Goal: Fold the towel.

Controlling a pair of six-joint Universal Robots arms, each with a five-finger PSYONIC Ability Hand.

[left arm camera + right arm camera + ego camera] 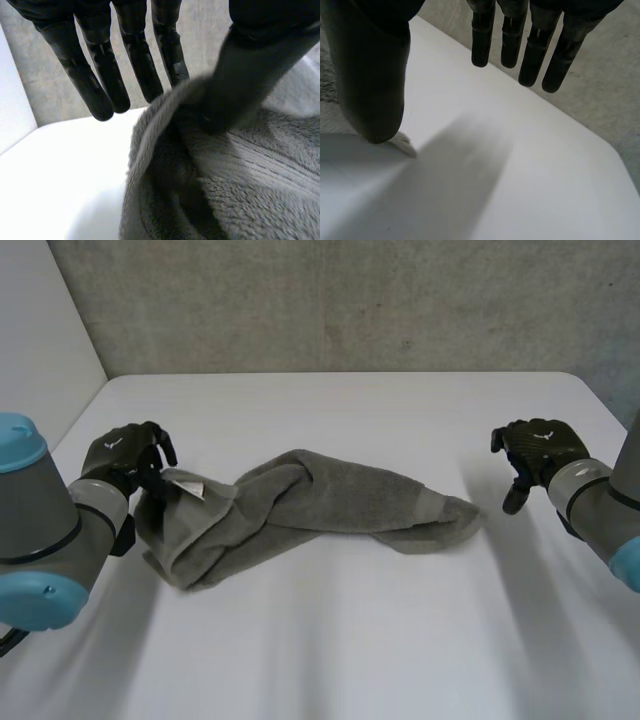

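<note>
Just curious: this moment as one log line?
towel: rumpled on table | left hand: pinching towel's end | right hand: open, off towel

A white table with a rounded corner at 2 o'clock stands before a rough grey concrete wall at 12 o'clock. At 10 o'clock a plain white wall meets the grey one.

Left hand in a thumb-and-finger pinch on the towel corner; right hand free, fingers straight.
</note>
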